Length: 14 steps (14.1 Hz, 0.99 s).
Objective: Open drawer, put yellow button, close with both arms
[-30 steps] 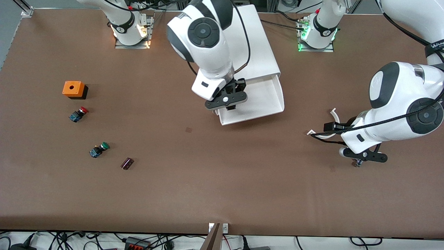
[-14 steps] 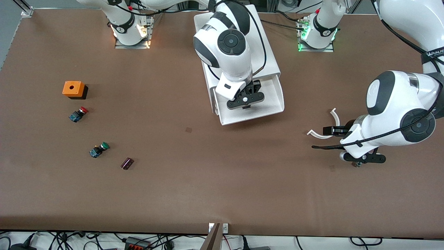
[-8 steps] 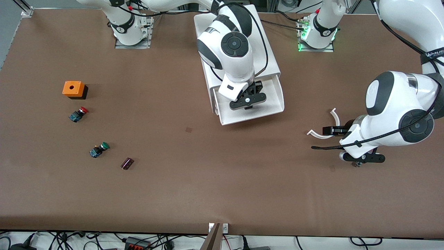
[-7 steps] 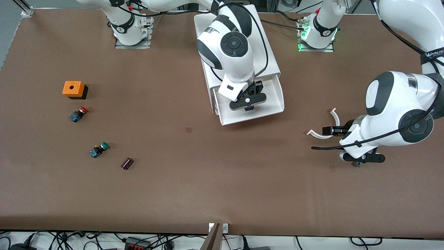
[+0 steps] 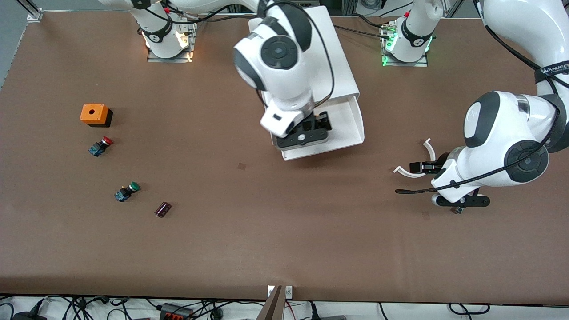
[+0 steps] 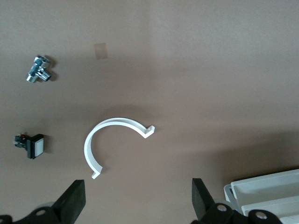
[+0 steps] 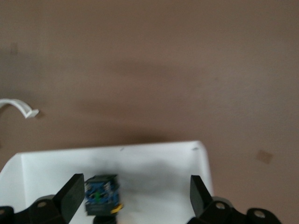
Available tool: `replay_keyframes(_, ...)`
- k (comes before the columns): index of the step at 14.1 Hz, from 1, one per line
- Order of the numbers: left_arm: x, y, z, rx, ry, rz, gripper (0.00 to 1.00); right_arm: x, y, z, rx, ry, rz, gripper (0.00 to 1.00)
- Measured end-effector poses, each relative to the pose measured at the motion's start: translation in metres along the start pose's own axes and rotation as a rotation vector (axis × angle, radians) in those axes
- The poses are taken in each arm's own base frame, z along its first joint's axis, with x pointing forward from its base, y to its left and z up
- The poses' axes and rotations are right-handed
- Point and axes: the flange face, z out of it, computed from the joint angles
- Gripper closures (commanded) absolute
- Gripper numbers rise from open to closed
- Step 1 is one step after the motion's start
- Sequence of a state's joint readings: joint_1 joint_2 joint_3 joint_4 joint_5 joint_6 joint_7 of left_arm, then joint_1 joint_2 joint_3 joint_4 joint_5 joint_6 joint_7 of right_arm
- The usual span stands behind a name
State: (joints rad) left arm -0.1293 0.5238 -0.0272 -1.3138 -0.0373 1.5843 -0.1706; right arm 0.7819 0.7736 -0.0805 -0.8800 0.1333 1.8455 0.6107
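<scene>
My right gripper (image 7: 133, 196) hangs over the pulled-out drawer (image 5: 351, 129) with its fingers (image 7: 70, 193) spread wide and holding nothing; the yellow button (image 7: 102, 193) lies loose on the drawer's white floor between them. My left gripper (image 6: 135, 203) waits over the table toward the left arm's end, jaws wide and empty, above a white curved clip (image 6: 114, 140). Toward the right arm's end sit the orange box (image 5: 94, 114), red button (image 5: 100, 146) and green button (image 5: 126, 191).

Between my 2 black right gripper (image 7: 133, 196) fingers, the small blue-and-black push button with yellow edge (image 7: 102, 193) lies in the shallow white plastic drawer (image 7: 159, 172) on the plain brown table (image 7: 149, 70).
</scene>
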Motion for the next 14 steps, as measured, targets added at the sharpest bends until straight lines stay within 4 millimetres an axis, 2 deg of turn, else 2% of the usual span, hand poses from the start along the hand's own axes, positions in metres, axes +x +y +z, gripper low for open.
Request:
replay_keyframes(3, -0.002, 0.012, 0.000, -0.102, -0.022, -0.052, 0.00, 0.044, 0.081, -0.043, -0.034, -0.017, 0.100, 0.00)
replay_keyframes(5, -0.004, 0.024, 0.000, -0.129, -0.031, -0.104, 0.00, 0.064, 0.135, -0.058, -0.071, -0.040, 0.115, 0.00)
replay_keyframes(6, -0.007, 0.036, 0.000, -0.135, -0.033, -0.114, 0.00, 0.075, 0.165, -0.060, -0.100, -0.055, 0.113, 0.00)
replay_keyframes(7, -0.010, 0.052, 0.000, -0.138, -0.031, -0.115, 0.00, 0.085, 0.202, -0.062, -0.128, -0.084, 0.106, 0.00)
replay_keyframes(9, -0.018, 0.098, 0.003, -0.139, -0.005, -0.113, 0.00, 0.104, 0.284, -0.069, -0.153, -0.132, 0.064, 0.00)
replay_keyframes(12, -0.036, 0.170, 0.027, -0.135, 0.039, -0.095, 0.00, 0.121, 0.414, -0.092, -0.158, -0.160, 0.063, 0.00)
replay_keyframes(13, -0.039, 0.183, 0.036, -0.136, 0.052, -0.100, 0.00, 0.119, 0.446, -0.105, -0.157, -0.167, 0.087, 0.00)
replay_keyframes(14, -0.040, 0.190, 0.043, -0.139, 0.064, -0.102, 0.00, 0.115, 0.468, -0.118, -0.155, -0.169, 0.111, 0.00)
